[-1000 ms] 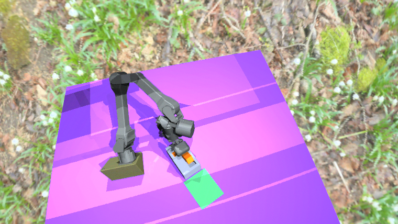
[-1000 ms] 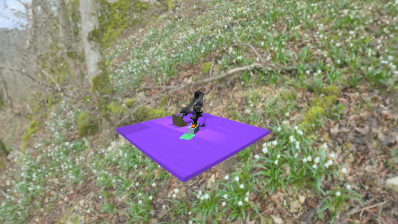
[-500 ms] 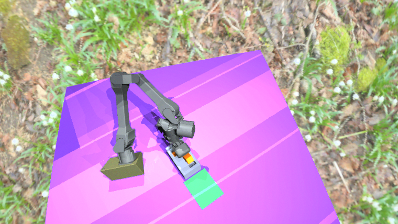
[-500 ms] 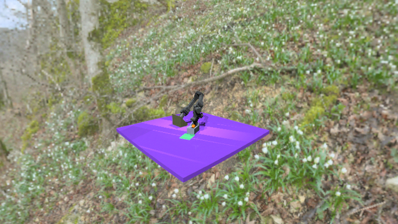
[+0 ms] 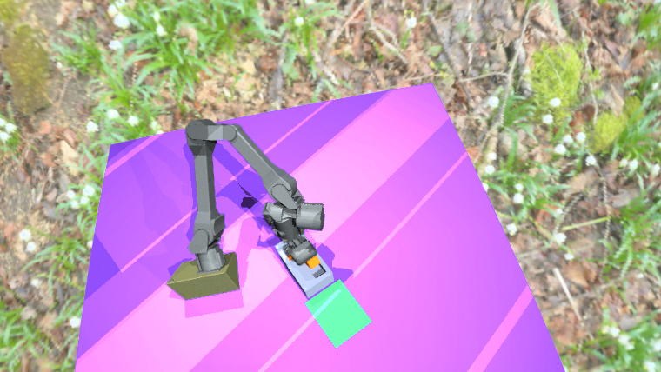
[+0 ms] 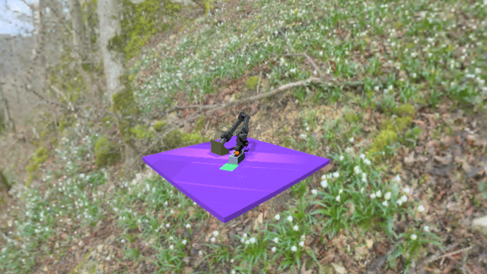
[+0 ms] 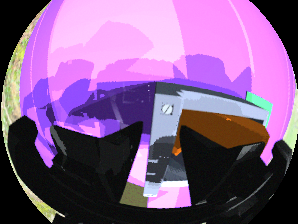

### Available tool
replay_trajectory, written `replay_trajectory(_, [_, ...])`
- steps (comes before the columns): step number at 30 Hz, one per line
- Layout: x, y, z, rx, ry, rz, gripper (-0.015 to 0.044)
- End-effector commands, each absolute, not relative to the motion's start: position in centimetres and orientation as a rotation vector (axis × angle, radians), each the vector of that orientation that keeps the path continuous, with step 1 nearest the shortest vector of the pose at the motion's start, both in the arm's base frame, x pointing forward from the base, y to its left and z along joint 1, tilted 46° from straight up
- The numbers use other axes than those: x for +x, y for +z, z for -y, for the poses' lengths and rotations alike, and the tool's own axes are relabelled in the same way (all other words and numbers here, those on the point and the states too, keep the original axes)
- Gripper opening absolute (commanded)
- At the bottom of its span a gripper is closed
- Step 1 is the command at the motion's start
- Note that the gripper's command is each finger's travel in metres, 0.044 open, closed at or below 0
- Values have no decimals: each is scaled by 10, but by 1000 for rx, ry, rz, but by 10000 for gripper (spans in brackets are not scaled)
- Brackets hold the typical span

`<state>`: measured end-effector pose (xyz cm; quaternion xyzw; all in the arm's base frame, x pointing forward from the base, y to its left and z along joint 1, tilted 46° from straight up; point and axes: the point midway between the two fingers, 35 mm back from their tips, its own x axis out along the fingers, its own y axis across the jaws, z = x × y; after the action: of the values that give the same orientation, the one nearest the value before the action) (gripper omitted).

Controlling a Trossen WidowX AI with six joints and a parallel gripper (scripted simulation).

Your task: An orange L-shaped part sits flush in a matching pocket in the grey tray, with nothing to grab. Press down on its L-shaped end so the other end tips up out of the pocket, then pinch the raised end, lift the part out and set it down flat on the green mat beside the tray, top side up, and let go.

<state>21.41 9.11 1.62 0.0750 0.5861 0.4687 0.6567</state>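
The orange part [image 5: 313, 262] [image 6: 237, 152] [image 7: 220, 127] is in the pocket of the grey tray [image 5: 307, 280] [image 6: 232, 159] [image 7: 212, 104]. Its mat-side end looks tipped up, with dark pocket floor showing beyond it. My gripper [image 5: 301, 256] [image 6: 238, 148] [image 7: 161, 127] is low over the L-shaped end, partly open with nothing pinched. In the wrist view, the right finger overlaps the part and the tray's end wall shows between the fingers. The fingers hide much of the L-shaped end; contact cannot be told. The green mat [image 5: 338, 314] [image 6: 228, 167] [image 7: 259, 100] has nothing on it.
The olive base block [image 5: 205, 280] [image 6: 218, 148] of the arm stands to the left of the tray in the top view. The mat lies just beyond the tray's far end from the gripper. Shadows and bright stripes cross the purple table [image 5: 416, 286] [image 6: 221, 197].
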Motion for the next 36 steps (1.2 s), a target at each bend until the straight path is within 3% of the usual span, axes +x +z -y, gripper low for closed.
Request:
replay_trajectory(1, [213,12,-95,174,1061,-1329,180])
replay_trajectory(36, [210,32,-89,174,1060,-1329,180])
